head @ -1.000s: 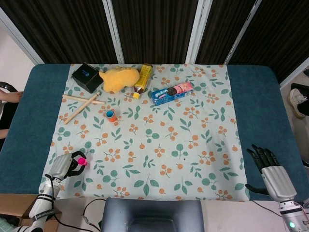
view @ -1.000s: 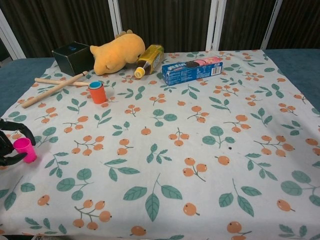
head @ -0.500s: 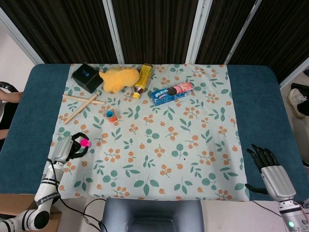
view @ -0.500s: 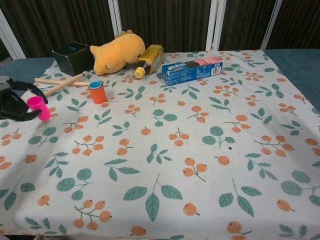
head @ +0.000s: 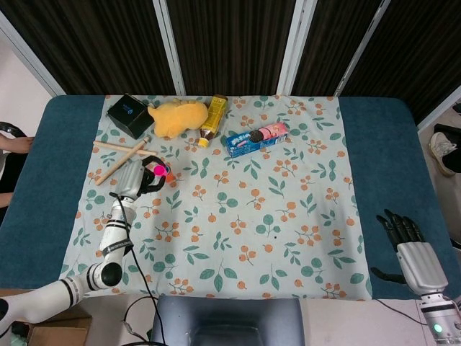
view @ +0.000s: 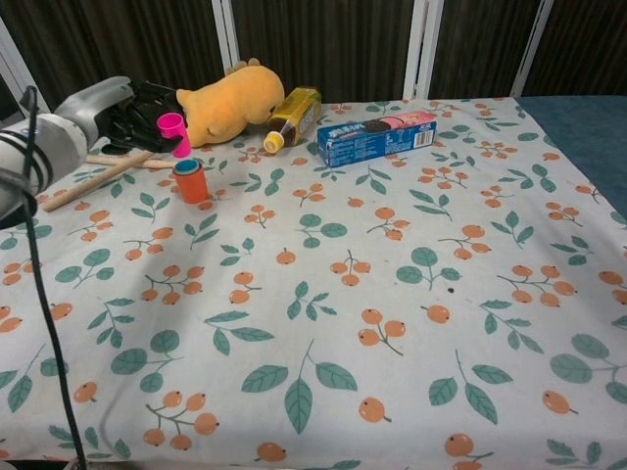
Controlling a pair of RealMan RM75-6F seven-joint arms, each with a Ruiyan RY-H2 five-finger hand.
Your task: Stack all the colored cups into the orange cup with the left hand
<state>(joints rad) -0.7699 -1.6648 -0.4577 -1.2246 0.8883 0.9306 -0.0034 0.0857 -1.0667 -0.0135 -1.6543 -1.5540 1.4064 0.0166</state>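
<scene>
One pink cup (view: 173, 131) is held in the left hand (view: 132, 115), which has been carried up from the near-left table (head: 43, 166) edge within a second and is now hung just above the orange cup (view: 189, 181). Only the drop-in is left, probably. A blue cup is already seated inside the orange one. The right hand (head: 412, 256) is parked, fingers spread, holding nothing.
</scene>
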